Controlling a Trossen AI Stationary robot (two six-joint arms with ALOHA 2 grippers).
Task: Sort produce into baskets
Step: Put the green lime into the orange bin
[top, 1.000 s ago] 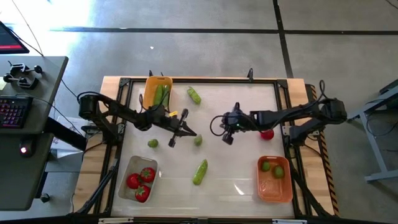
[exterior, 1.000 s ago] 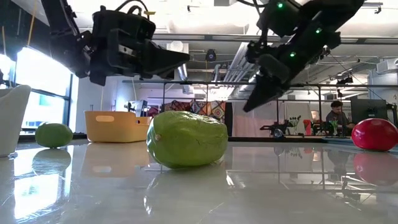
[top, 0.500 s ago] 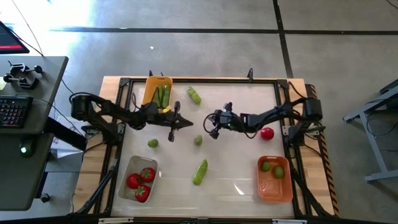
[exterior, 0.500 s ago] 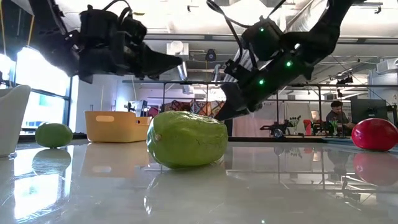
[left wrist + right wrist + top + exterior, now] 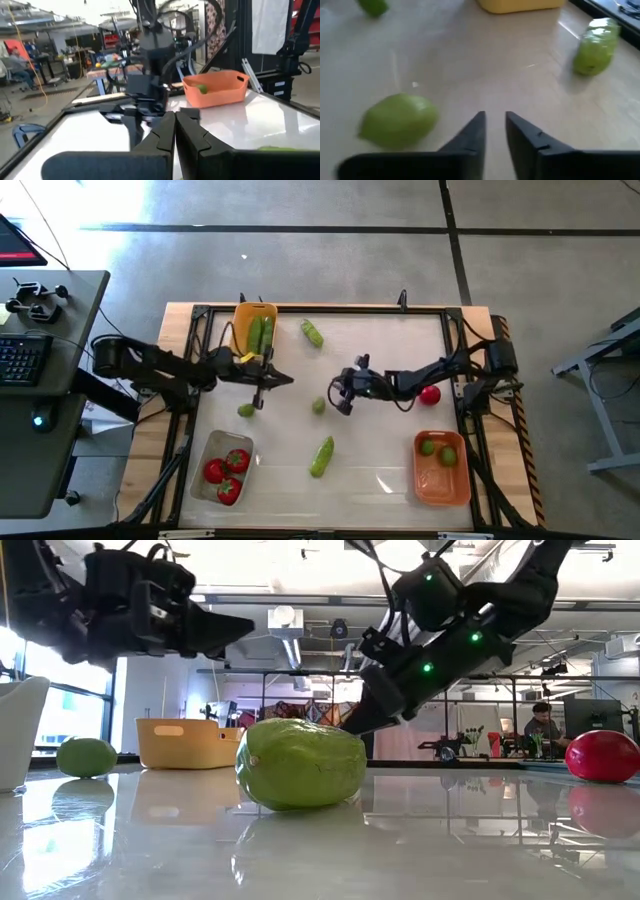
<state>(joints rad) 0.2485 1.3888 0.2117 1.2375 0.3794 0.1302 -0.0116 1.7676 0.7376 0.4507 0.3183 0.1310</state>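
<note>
My right gripper hovers low over the table's middle, slanting down, its fingers a little apart with nothing between them. A green lime rests on the table just beside it. My left gripper is shut and empty, level, near the yellow basket, which holds cucumbers. The clear basket holds tomatoes and the orange basket holds limes. Loose on the table lie another lime, a cucumber, a second cucumber and a tomato.
The table has a raised black frame. Bare white table top lies between the front cucumber and the orange basket. A desk with a keyboard stands off the table's left side. A person sits far back in the room.
My right gripper has gone toward the table's left edge and down, tipping its fingers lower, ending beside the middle lime. My left gripper has drawn back toward the table's left edge, staying level. No produce has moved.
</note>
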